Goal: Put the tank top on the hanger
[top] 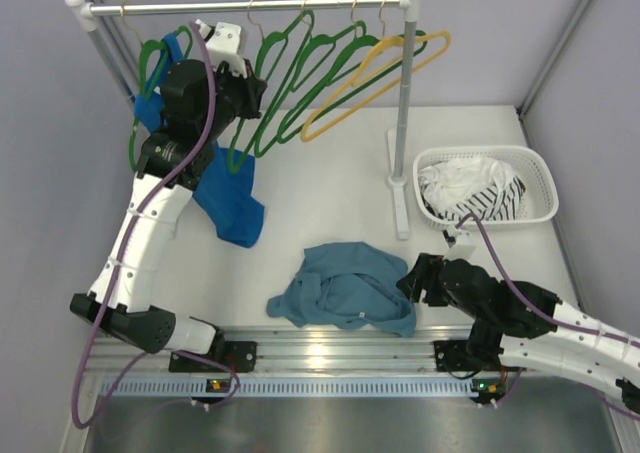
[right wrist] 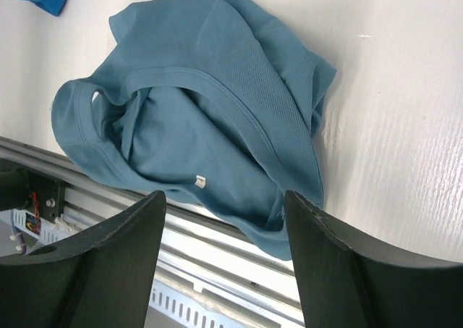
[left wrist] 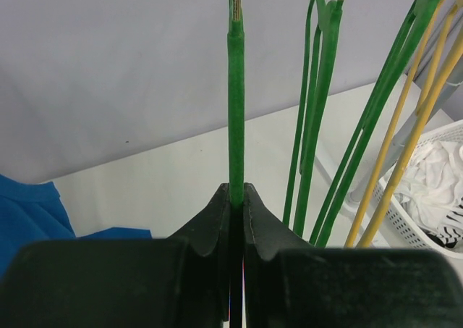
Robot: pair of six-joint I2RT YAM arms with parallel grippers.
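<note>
Left gripper (left wrist: 236, 192): jaws nearly closed, pinching the thin green hanger (left wrist: 236, 103) edge-on, up at the rail (top: 250, 6). Royal-blue top (top: 230, 203) hangs at the rail's left end, partly behind the left arm. Other green hangers (top: 322, 45) and one yellow hanger (top: 442, 41) hang further right on the rail. Tank top (top: 345, 288), dusty teal, lies crumpled on the table (top: 330, 163), centre, at the near edge. Right gripper (right wrist: 223, 201): jaws wide apart, holding nothing, just beside the tank top's right edge, facing it; contact cannot be told. White basket (top: 545, 178) far right, with white-and-striped cloth (top: 470, 188) inside.
</note>
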